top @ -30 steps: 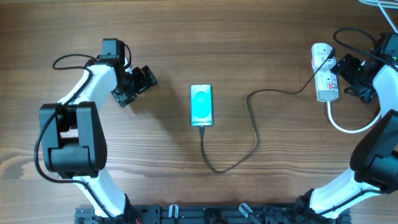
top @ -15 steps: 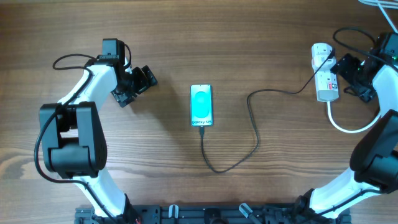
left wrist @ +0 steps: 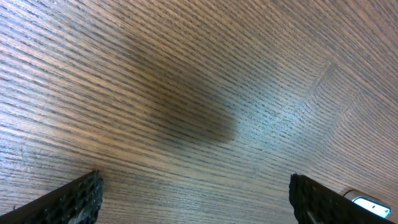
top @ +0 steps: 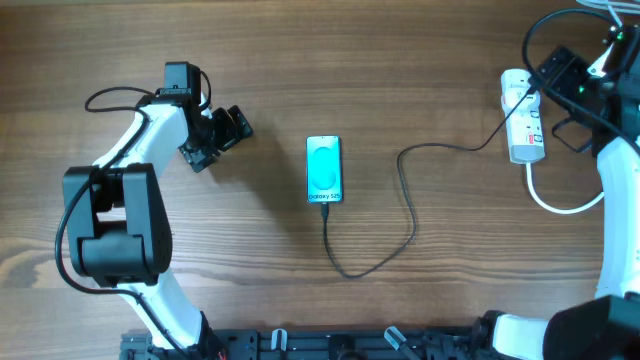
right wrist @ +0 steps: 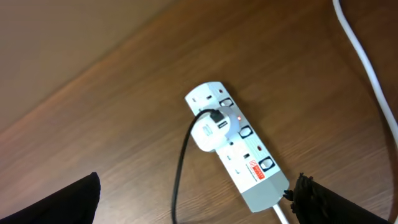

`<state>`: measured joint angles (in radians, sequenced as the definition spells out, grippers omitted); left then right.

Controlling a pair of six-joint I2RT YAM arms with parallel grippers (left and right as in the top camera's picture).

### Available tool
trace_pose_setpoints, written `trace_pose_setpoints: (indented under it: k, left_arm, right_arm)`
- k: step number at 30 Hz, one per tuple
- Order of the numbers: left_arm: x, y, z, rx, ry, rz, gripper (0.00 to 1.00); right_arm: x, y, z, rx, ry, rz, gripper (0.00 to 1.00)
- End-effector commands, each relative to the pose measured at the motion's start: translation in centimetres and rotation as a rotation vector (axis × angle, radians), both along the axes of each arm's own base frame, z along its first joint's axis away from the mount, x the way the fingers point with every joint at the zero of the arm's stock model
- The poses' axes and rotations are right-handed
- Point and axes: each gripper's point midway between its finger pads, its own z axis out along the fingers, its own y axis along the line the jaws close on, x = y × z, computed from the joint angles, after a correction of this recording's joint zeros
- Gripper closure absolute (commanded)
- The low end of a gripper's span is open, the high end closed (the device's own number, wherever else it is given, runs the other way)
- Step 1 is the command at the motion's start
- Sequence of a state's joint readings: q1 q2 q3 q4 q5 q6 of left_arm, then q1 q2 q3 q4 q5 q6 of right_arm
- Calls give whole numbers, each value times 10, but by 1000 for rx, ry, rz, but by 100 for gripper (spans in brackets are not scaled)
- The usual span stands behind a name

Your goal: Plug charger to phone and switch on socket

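The phone (top: 324,169) lies flat mid-table, its teal screen lit, and one corner of it shows in the left wrist view (left wrist: 367,205). The charger's black cable (top: 411,214) runs from the phone's near end in a loop to the socket (top: 523,116). There it ends in a white adapter (right wrist: 211,131) plugged into the strip (right wrist: 252,163), with a small red light beside it. My right gripper (top: 549,71) hangs open above the socket's far end, empty (right wrist: 198,188). My left gripper (top: 224,140) is open over bare wood left of the phone (left wrist: 194,182).
The socket's thick white cord (top: 556,207) curves toward the right arm. Thin black robot cables loop near the left arm (top: 108,96) and at the far right edge (top: 535,35). A rail (top: 330,345) runs along the table's near edge.
My right gripper has moved away from the socket's right side, up and toward the table's far edge. The left arm, phone and cable have not moved.
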<state>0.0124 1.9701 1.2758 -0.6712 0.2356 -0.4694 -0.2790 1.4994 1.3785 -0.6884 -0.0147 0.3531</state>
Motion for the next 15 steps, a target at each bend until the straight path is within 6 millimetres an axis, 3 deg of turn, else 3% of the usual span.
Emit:
trace_pose_setpoints:
  k: [1,15]
  left_arm:
    - [-17,4,-21,27,71,0,0]
    - [-17,4,-21,27,71,0,0]
  right_arm:
    - [-3,1,9,-24,-18,5,0]
    - [-3,1,6,-23,-6,3,0]
